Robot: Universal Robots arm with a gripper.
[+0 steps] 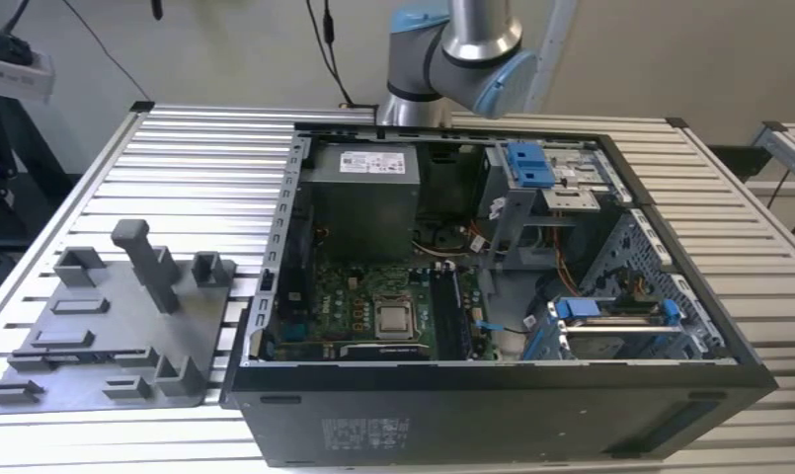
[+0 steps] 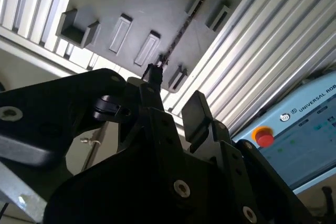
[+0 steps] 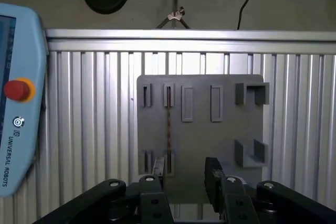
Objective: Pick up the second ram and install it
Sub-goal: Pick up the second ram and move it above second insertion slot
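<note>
Black metal jaws are hanging open, gripping nothing. Beyond them the second ram, a thin dark strip, is standing on edge in the matte grey slotted holder plate, lower left of the exterior view, on the ribbed aluminium surface. The strip is lining up nearer one finger than the gap, so closing in from here is risking a knock on its edge.

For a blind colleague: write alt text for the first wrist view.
The open tool hovers over a grey holder plate on a slatted table; the second ram stands edge-on in the plate's slots. A teach pendant sits nearby.
</note>
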